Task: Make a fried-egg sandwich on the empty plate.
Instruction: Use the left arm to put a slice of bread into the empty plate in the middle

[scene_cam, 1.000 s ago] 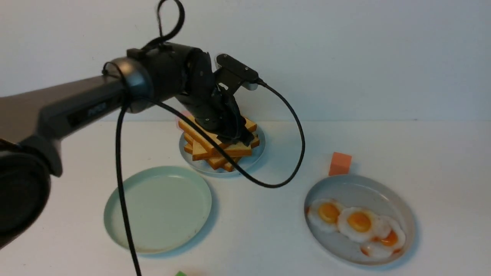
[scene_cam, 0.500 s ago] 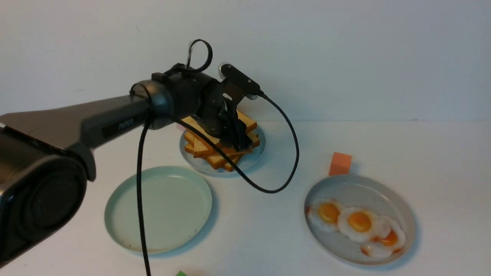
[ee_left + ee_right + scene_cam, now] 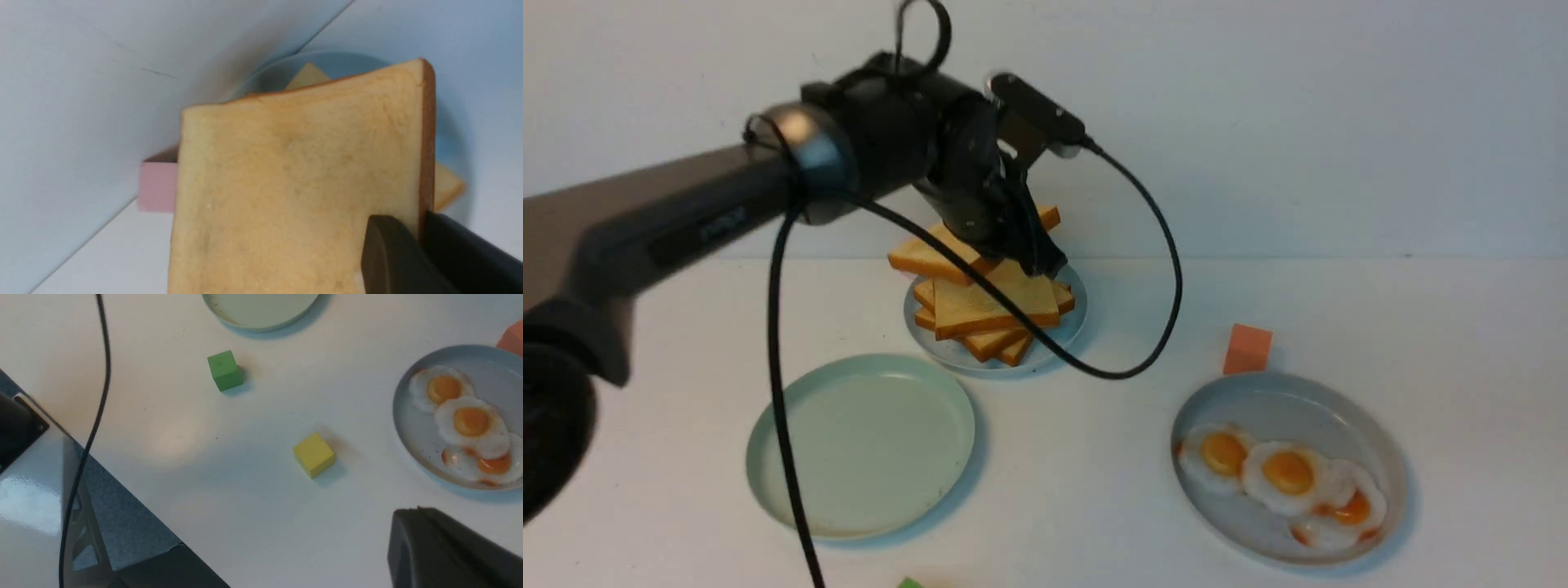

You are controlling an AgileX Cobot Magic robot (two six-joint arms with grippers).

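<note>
White tabletop (image 3: 1111,490): mint empty plate (image 3: 866,441) sits front-left, apart from the others; blue plate (image 3: 1062,339) bears toast pile (image 3: 992,314); grey plate (image 3: 1282,400) three eggs (image 3: 1286,472). Above the pile, left gripper (image 3: 1036,249) clamps one toast slice (image 3: 931,255) by its edge; right gripper (image 3: 412,535) closed.

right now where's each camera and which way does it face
front: between the arms, facing forward at empty plate, toast pile, grey plate of eggs; left gripper holds a toast slice.
left wrist: behind that gripper, looking past its fingers at the slice, pink block beyond.
right wrist: behind the right gripper, whose tip shows, looking down at green block, yellow block.
shared: front and right wrist both show the grey plate.
</note>
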